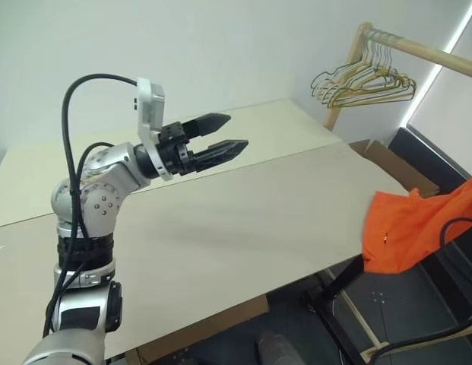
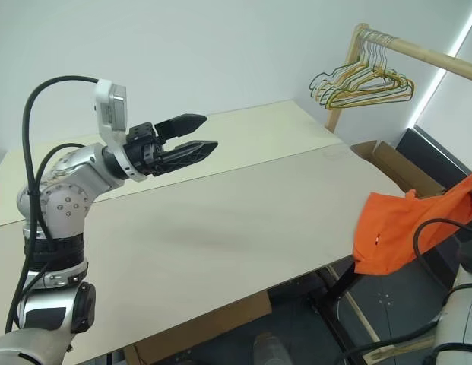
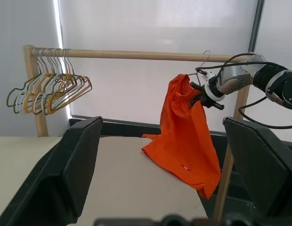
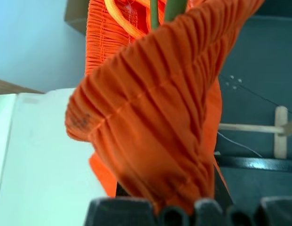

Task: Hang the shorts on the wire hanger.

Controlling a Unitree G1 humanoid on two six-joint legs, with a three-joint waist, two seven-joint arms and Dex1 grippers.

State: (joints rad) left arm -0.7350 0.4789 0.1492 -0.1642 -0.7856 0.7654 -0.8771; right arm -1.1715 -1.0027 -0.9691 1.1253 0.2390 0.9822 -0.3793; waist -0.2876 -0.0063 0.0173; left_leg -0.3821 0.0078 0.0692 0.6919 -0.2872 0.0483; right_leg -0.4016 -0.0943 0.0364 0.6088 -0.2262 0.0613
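The left hand point(image 1: 220, 137) hangs raised above the pale tabletop point(image 1: 220, 220), its two black fingers spread well apart with nothing between them, pointing across toward the robot's right. Below and ahead of it the tabletop lies bare. Past that hand's fingertips, in the far right corner, a wooden rail point(image 3: 136, 55) runs level on wooden posts, and a bunch of gold and pale wire hangers point(image 1: 365, 84) hooks over the rail's end near the wall. Further right, beyond the tabletop's right edge, the right hand point(image 3: 201, 95) is held up just under the other end of the rail, its fingers pressed together on the gathered waistband of the shorts point(image 3: 183, 136). The shorts are bright orange and hang down from that hand in a long bunched drape, their lower hem reaching the tabletop's right corner, a tiny white mark low on the cloth. In the right wrist view the pleated elastic waistband is pinched right at the base of that hand's fingers, and a thin greenish wire stem rises out of the folds beside an orange drawstring; whether the wire hanger point(image 3: 204, 60), of which a thin hook shows just above the right hand near the rail, is caught on the rail cannot be told.
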